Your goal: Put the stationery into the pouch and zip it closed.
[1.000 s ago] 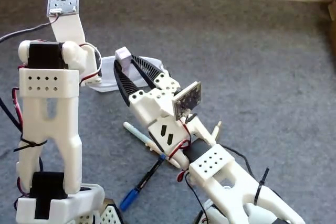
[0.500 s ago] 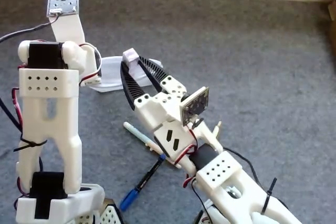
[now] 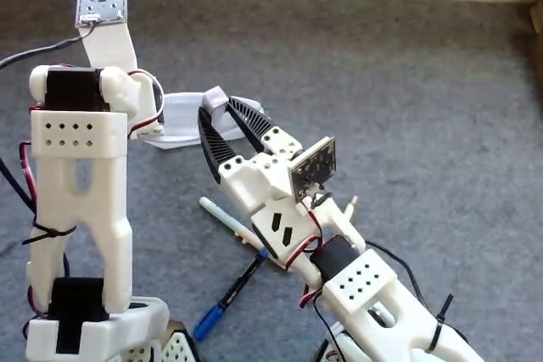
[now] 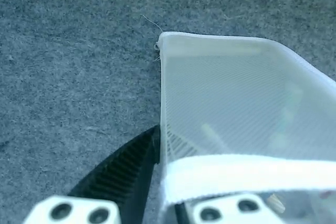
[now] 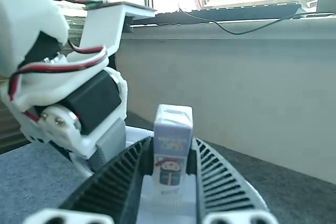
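Grey carpet (image 3: 424, 82) is covering the table. The left arm (image 3: 81, 175) is standing tall at the near left. The right arm (image 3: 280, 201) is stretching from the near edge toward the middle.

The white mesh pouch (image 3: 182, 120) is hanging above the carpet just right of the left arm's wrist. The left gripper (image 4: 157, 150) is pinching the pouch (image 4: 236, 103) at its banded rim, with the black finger outside the mesh and the other one under it.

Two pens are lying on the carpet between the arms. The white pen (image 3: 222, 218) is angling under the right arm. The black pen (image 3: 233, 290), with its blue cap toward the near edge, is touching or nearly touching the white pen at its far tip.

The right gripper (image 3: 219, 112) is clamping a small pale eraser (image 3: 214, 97) upright between its ribbed black fingers (image 5: 215, 182). It is holding the eraser (image 5: 173, 124) at the pouch's right end. I cannot tell whether the eraser is touching the mesh.
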